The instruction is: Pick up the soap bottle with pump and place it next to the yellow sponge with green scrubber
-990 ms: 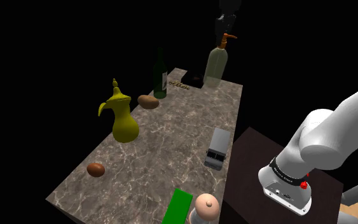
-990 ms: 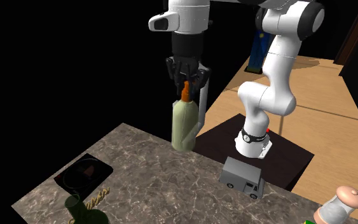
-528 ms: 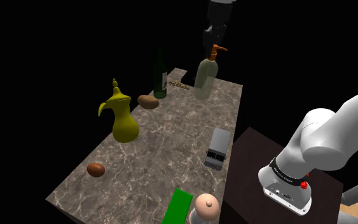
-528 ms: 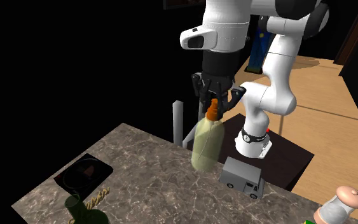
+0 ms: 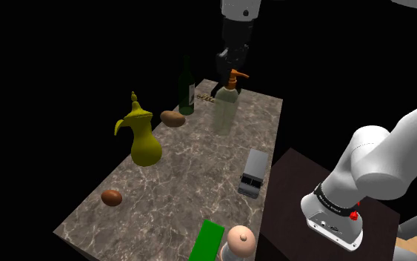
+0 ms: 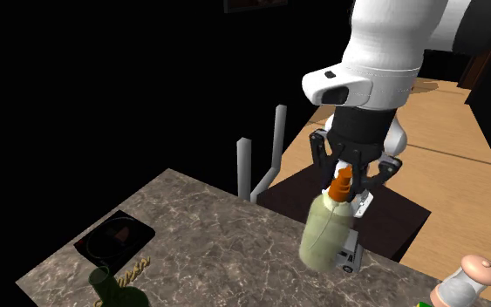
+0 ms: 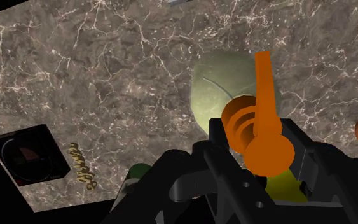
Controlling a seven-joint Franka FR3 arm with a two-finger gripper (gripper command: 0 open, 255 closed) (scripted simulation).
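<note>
A pale green soap bottle [image 5: 224, 113] with an orange pump [image 5: 234, 77] hangs in the air over the far half of the marble table [image 5: 192, 174]. My black gripper [image 5: 232, 62] is shut on the pump neck from above. In the second exterior view the bottle [image 6: 328, 232] dangles slightly tilted under the gripper [image 6: 348, 175]. The wrist view looks down the pump [image 7: 258, 127] onto the bottle's shoulder [image 7: 222, 79], the fingers [image 7: 217, 139] clasping the neck. The sponge [image 5: 207, 242] lies green side up at the table's near edge.
A yellow jug [image 5: 142, 136], a dark green bottle [image 5: 187, 88] and two brown lumps [image 5: 172, 118] [image 5: 111, 197] stand toward the shoulder view's left. A grey toy van [image 5: 252, 173] sits near the right edge, a pink-topped object [image 5: 239, 243] by the sponge, a black square box [image 6: 114, 237] at the far corner.
The arm has carried the bottle away from the table's far corner, toward the table's middle: leftward and lower in the shoulder view, rightward in the second exterior view. The grip stayed shut.
</note>
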